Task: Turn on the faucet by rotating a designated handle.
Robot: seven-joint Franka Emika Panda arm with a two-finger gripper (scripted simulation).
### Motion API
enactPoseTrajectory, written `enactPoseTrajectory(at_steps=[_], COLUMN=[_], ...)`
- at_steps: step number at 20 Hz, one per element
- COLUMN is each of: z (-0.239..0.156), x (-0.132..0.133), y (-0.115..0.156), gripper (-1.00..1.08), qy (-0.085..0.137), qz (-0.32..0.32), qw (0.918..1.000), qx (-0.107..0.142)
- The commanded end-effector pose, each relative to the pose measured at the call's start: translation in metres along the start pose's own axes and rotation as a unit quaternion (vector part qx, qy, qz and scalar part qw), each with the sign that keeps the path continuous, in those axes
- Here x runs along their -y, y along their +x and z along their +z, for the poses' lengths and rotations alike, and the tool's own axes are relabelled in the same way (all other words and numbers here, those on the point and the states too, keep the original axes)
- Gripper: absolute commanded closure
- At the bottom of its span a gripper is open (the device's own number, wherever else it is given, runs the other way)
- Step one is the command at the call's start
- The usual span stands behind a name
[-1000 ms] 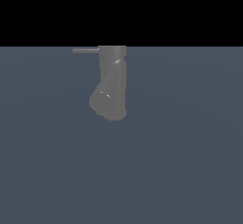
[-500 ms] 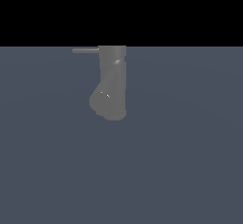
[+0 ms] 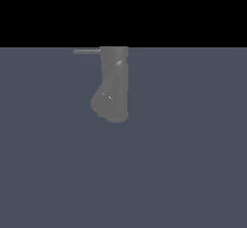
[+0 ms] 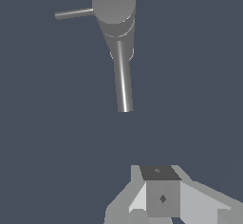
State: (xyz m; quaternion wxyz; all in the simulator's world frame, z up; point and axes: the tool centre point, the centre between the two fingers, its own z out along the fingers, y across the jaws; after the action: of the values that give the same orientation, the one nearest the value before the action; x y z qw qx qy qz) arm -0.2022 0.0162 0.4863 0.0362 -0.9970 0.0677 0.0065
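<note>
The faucet (image 3: 113, 84) is a matte grey chunky body with a cylindrical top and a bulging lower end. It stands near the middle of the exterior view. The handle (image 3: 87, 51) is a thin grey rod that sticks out level from the faucet's top toward the exterior view's left. The wrist view shows the faucet (image 4: 114, 4) from above, with its spout (image 4: 123, 83) and the handle (image 4: 73, 14). My gripper (image 4: 159, 173) shows only in the wrist view. It is well apart from the faucet and touches nothing. Its fingers appear on either side of a central block.
A flat blue-grey floor (image 3: 193, 164) spreads around the faucet, with black background above it. My arm does not show in the exterior view.
</note>
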Motion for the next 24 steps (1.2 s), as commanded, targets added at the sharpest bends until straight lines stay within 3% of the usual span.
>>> enactPoseTrajectory(at_steps=[1,7,13,24], z=[0.001,0.008,0.018,0.047], x=[0.004,0.016,0.029,0.055], y=[0.012,0.045,0.08,0.141], gripper=[1.08,1.08,1.08,1.08], qy=[0.004,0.014,0.02,0.021], qz=[0.024,0.094,0.166,0.298], qw=[0.9997,0.9954,0.9858,0.9541], qx=[0.002,0.007,0.013,0.02])
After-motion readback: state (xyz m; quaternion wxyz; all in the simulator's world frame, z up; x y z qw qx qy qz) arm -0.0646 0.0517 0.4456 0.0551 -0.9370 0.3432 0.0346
